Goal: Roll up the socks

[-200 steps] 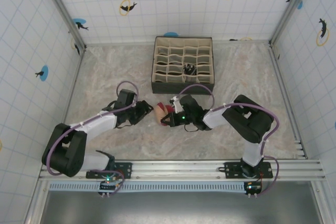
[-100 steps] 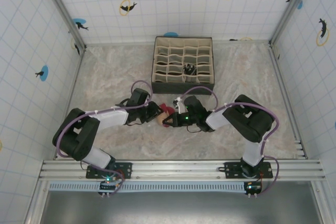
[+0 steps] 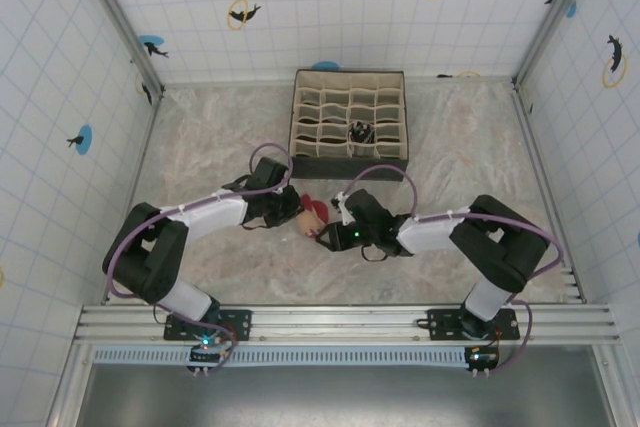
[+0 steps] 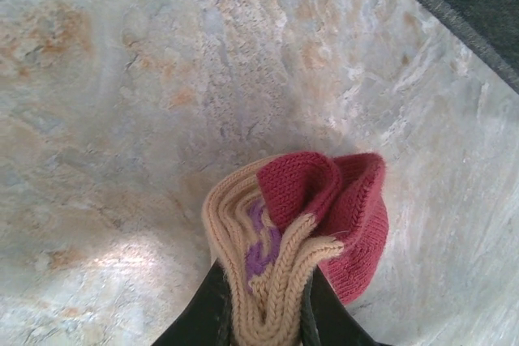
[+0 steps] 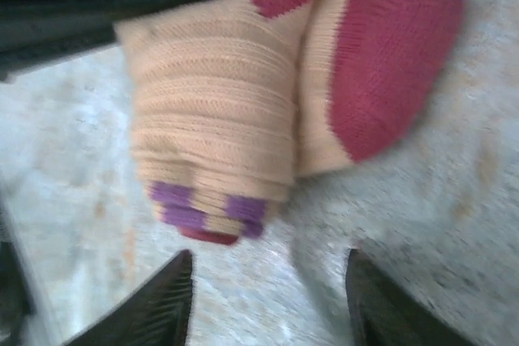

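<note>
Marble counter (image 3: 200, 147), divided box (image 3: 348, 163) at the back, rolled peach sock (image 3: 308, 215) lying near its front wall.
Left pincer (image 4: 263, 313) clamps the roll; right pincer (image 5: 268, 289) gapes beside it, empty. Rolling looks done, I think; next it needs carrying to a free cell.

Soft, matt ribbed-knit sock (image 4: 324, 208) between my smooth black plastic fingers (image 4: 199, 318), over a mottled, faintly glossy stone-look table (image 4: 122, 79).

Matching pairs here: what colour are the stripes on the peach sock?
Purple, on the peach sock; the right wrist view shows them best.
</note>
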`<state>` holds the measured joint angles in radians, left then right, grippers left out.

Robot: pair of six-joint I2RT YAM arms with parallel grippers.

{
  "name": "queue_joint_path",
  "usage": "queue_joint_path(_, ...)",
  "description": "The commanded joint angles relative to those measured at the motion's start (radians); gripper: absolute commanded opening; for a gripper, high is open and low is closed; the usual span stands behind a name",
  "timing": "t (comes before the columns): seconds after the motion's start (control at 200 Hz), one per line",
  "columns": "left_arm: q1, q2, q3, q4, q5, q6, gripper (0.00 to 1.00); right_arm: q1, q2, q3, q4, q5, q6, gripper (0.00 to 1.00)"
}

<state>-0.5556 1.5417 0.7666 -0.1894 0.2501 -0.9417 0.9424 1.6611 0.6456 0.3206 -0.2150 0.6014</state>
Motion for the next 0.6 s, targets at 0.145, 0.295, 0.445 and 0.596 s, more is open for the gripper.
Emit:
queue_joint_path(0.145,0.003,0.052,0.057,-0.142,0.014,0.033,0.00,0.192,-0.050,0.116,-0.193,0.493,-0.251,0.69)
queue_joint_path(0.295,0.003,0.069,0.044,-0.142,0.041,0.032,0.00,0.288,0.005,0.155,-0.172,0.679,-0.333,0.71)
queue_joint_path(0.445,0.003,0.073,0.031,-0.139,0.053,0.029,0.00,0.342,0.098,0.233,-0.182,0.846,-0.392,0.71)
queue_joint_path(0.596,0.003,0.065,0.007,-0.120,0.073,0.016,0.00,0.363,0.170,0.276,-0.152,0.943,-0.412,0.68)
